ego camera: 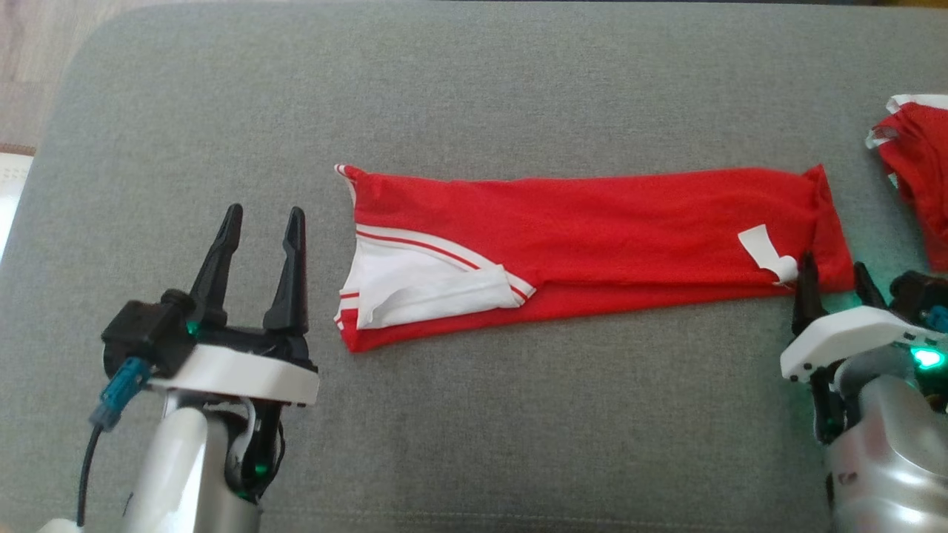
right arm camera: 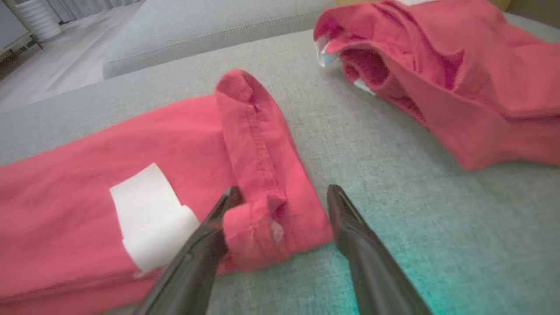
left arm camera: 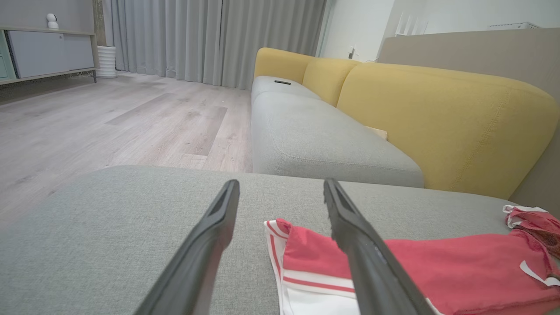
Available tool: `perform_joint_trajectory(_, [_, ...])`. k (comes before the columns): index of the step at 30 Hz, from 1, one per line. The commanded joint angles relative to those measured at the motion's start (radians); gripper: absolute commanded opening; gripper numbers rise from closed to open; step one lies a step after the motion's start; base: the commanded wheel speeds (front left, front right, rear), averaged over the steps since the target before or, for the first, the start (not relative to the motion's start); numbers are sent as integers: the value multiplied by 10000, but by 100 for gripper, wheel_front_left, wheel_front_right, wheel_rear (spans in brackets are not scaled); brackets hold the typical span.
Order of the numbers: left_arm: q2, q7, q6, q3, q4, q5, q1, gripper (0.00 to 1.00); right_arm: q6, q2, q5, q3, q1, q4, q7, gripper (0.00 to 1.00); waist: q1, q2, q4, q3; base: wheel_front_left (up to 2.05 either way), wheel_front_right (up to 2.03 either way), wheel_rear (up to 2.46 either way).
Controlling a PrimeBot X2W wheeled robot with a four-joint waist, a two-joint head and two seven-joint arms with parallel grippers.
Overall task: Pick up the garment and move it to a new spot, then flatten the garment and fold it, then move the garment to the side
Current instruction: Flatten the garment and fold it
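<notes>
**Garment stretched crosswise, both claws spread**

Red garment lies flat on the grey cushion as a long folded strip. Its long axis runs from the robot's left to its right. The end with white panel and stripes points left, and the hemmed end with a white label points right. The left claw hovers just beside the striped end, fingers wide apart and holding nothing. The right claw is equally wide, and the near hem corner lies between its fingers (not pinched). A second red garment lies crumpled apart, further right.
</notes>
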Motion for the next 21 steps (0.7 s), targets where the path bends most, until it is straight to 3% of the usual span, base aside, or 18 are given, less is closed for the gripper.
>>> perform_joint_trajectory(1, [41,-58,-48,319,-260,4,-481,100,-9,102,-224,-8,-380,-76,12,100,0,0,16,25,0,0,0])
perform_joint_trajectory(6, [29,-58,-58,279,-192,0,-470,100,-9,268,-659,-704,-587,477,4,100,0,0,-12,51,0,0,0])
perform_joint_trajectory(11, [24,-59,-61,188,-173,-31,-472,100,-9,355,-717,-655,-790,1025,30,100,0,0,-89,15,0,0,0])
perform_joint_trajectory(12, [24,-59,-61,177,-164,-34,-468,100,-9,361,-699,-616,-826,1112,20,51,0,0,-109,-5,0,0,0])
perform_joint_trajectory(13, [23,-59,-61,166,-153,-39,-463,100,-9,366,-663,-582,-871,1162,-27,18,0,0,-127,-26,0,0,0])
perform_joint_trajectory(14, [23,-59,-61,156,-141,-44,-455,100,-9,369,-639,-546,-907,1195,-85,0,0,0,-144,-53,0,0,0])
perform_joint_trajectory(21, [22,-59,-62,197,-85,-45,-373,100,-9,-53,-984,-888,-901,847,-477,0,0,0,-279,-274,0,0,0])
